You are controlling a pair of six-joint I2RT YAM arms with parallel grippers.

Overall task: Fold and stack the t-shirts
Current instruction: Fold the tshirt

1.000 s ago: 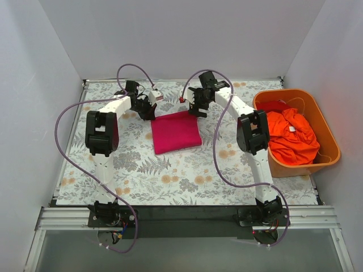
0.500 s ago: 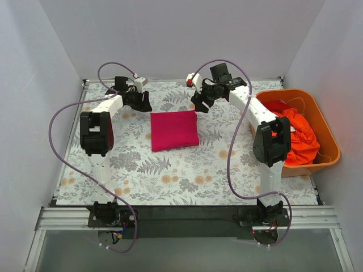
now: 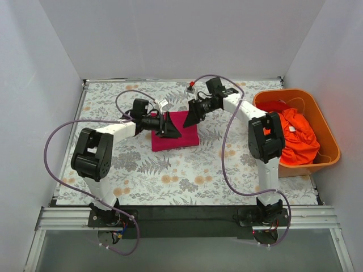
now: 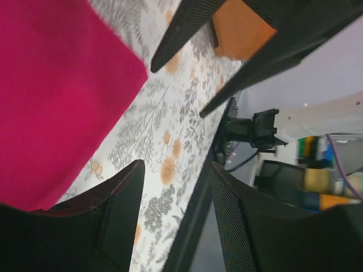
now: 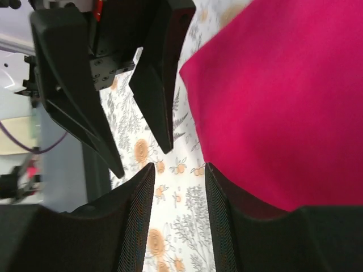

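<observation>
The pink shirt (image 3: 185, 141) under me is plain magenta, with no print on it. The cloth (image 3: 170, 175) on the table is white with grey ferns and leaves and small orange flowers. My left gripper (image 4: 176, 165) and right gripper (image 5: 178, 166) are matt black, with a fine dotted grid on the inner faces. My arms (image 3: 116, 130) are white with black joints, and my cables (image 3: 222, 153) are purple. The tub (image 3: 300, 169) at my right is orange. The orange shirts (image 3: 295, 144) in it are a brighter orange-red, with a small white label (image 3: 293, 128). The walls (image 3: 181, 39) are pale grey-white.
</observation>
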